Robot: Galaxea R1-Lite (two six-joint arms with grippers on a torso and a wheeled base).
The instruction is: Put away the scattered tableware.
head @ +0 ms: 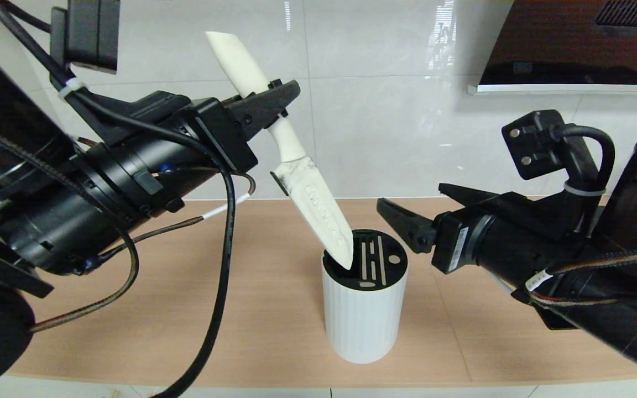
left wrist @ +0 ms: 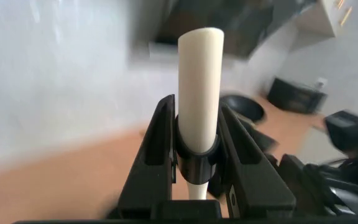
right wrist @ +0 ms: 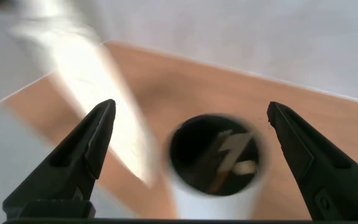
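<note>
A white ceramic knife (head: 296,160) hangs tilted, handle up and to the left, blade tip down at the left side of the black slotted top of a white ribbed knife holder (head: 364,315). My left gripper (head: 277,108) is shut on the knife's handle (left wrist: 199,106). Whether the tip is inside a slot or just touching the lid I cannot tell. My right gripper (head: 415,207) stands open just right of the holder's top, level with it, with nothing between its fingers. In the right wrist view the holder (right wrist: 216,165) sits between the open fingers, with the knife blade (right wrist: 114,115) beside it.
The holder stands on a wooden counter (head: 274,320) against a white tiled wall. A dark range hood (head: 578,44) hangs at the upper right. The counter's front edge runs just below the holder.
</note>
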